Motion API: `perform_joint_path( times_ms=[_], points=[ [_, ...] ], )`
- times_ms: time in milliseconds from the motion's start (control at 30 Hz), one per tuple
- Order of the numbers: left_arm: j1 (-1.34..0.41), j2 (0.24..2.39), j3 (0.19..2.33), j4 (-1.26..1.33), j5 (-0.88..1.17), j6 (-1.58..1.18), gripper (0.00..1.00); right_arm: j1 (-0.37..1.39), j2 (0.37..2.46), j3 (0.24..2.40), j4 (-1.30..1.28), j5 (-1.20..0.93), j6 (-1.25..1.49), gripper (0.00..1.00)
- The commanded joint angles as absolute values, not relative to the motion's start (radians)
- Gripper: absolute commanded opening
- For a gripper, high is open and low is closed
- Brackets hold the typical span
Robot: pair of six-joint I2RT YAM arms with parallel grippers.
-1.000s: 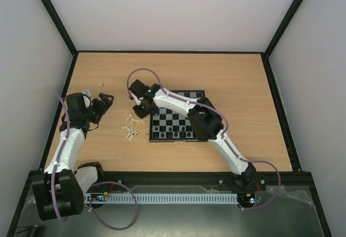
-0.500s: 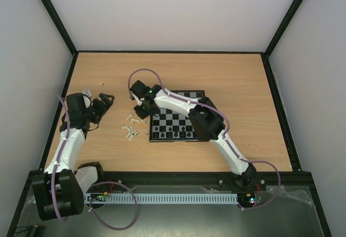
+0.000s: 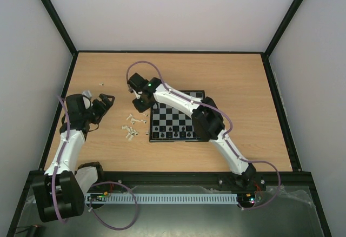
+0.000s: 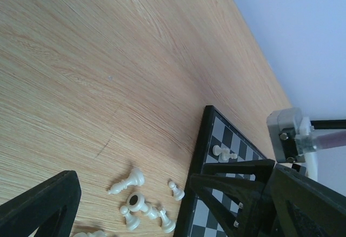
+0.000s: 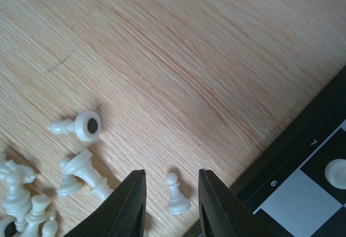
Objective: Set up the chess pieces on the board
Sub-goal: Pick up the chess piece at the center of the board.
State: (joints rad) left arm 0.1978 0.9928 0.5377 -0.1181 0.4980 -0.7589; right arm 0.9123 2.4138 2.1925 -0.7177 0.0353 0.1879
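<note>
The board [image 3: 172, 119] lies mid-table, with black chess pieces [image 3: 173, 135] lined along its near row. A cluster of cream-white chess pieces [image 3: 132, 126] lies on the wood off its left edge. My right gripper [image 3: 141, 104] hangs over that edge. In the right wrist view it is open [image 5: 172, 175], its fingers [image 5: 132, 207] on either side of a fallen white pawn [image 5: 177, 198] without touching it. Tipped white pieces [image 5: 81, 172] lie to the pawn's left, and the board's edge [image 5: 294, 156] is at right. My left gripper [image 3: 106, 101] is wide open [image 4: 134, 178] and holds nothing.
A stray white piece lies near the far left of the table. The left wrist view shows fallen white pieces [image 4: 135, 202] beside the board's border [image 4: 197, 156] and two white pieces [image 4: 224, 153] on its squares. Walls enclose the table.
My right wrist has shifted a little toward the far side, and its jaws have narrowed slightly around the pawn. The left arm has stayed put.
</note>
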Motion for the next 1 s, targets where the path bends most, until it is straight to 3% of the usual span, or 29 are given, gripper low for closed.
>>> perform_joint_path(
  times_ms=[0,400,533,967],
  points=[
    [0.207,0.988,0.528,-0.105,0.527,-0.747,1.00,0.919,2.444,2.217,-0.818,0.055,0.184,0.27],
    [0.207,0.990,0.524,-0.100,0.532,-0.747,1.00,0.942,2.490,2.290,-0.872,0.065,0.144,0.26],
    [0.206,0.989,0.521,-0.099,0.534,-0.747,0.99,0.951,2.511,2.316,-0.898,0.071,0.132,0.20],
    [0.206,0.990,0.522,-0.098,0.537,-0.746,1.00,0.956,2.546,2.321,-0.905,0.138,0.134,0.22]
  ],
)
